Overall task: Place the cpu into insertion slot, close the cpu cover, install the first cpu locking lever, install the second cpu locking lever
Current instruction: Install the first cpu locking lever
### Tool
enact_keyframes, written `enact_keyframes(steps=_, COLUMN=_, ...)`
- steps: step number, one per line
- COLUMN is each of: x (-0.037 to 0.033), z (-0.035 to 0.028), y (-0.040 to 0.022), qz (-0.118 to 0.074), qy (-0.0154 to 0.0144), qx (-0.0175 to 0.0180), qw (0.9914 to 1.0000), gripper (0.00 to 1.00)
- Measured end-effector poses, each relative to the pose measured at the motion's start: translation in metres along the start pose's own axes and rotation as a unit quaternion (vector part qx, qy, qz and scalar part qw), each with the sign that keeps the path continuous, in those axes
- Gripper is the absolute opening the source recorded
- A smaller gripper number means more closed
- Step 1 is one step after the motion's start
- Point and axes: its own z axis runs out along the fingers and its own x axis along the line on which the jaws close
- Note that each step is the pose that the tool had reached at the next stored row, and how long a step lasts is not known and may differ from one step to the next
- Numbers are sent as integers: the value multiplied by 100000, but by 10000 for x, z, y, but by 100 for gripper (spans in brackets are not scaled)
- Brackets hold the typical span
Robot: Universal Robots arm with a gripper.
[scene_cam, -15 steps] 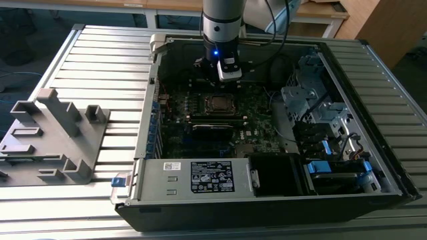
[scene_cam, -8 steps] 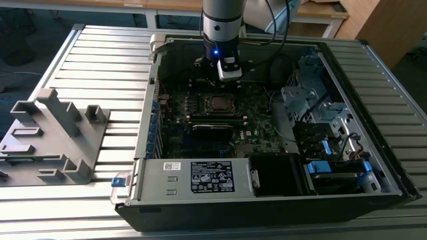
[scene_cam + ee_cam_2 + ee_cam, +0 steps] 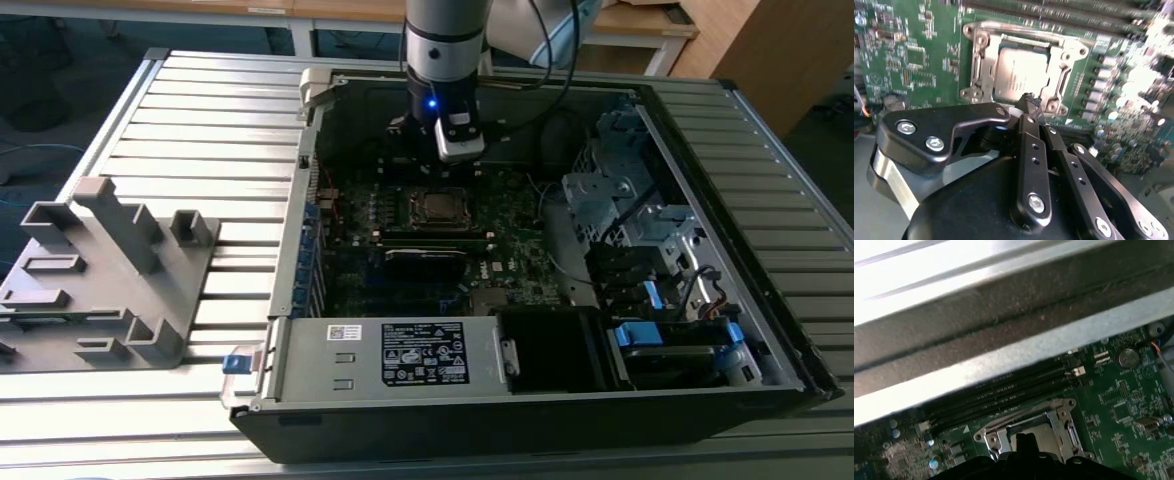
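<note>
The cpu (image 3: 1021,70) sits in its socket on the motherboard (image 3: 914,55), with the cpu cover (image 3: 983,62) lying flat around it. It looks light, stiff and fragile, so it is best handled by the edges. The claw (image 3: 1030,101) hovers just above the socket's edge, tips together and empty.

Dim in the exterior view — the computer case (image 3: 534,425) holds deep shadow, with a blue light (image 3: 430,103) glowing on the arm (image 3: 447,30). In the first wrist view glare whitens the ribbed metal surface (image 3: 929,270); in the second wrist view the cpu (image 3: 1016,70) shines pale.
</note>
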Motion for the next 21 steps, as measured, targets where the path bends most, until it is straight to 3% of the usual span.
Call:
enact_keyframes(steps=2, x=0, z=0, y=0, qz=-120, qy=-387, qx=1777, qw=99983, gripper=10)
enact_keyframes(steps=3, x=0, z=0, y=0, qz=-186, qy=-531, qx=2419, qw=99969, gripper=10)
enact_keyframes(steps=6, x=0, z=1, y=0, qz=-831, qy=-546, qx=2442, qw=99965, gripper=10)
enact_keyframes(steps=11, x=0, z=2, y=0, qz=-4496, qy=-628, qx=2220, qw=99872, gripper=10)
enact_keyframes(steps=15, x=0, z=4, y=0, qz=-8110, qy=-711, qx=2005, qw=99648, gripper=10)
enact_keyframes(steps=19, x=0, z=8, y=0, qz=-11700, qy=-799, qx=1781, qw=99294, gripper=10)
enact_keyframes(steps=21, x=1, z=9, y=0, qz=-12709, qy=-845, qx=1881, qw=99168, gripper=10)
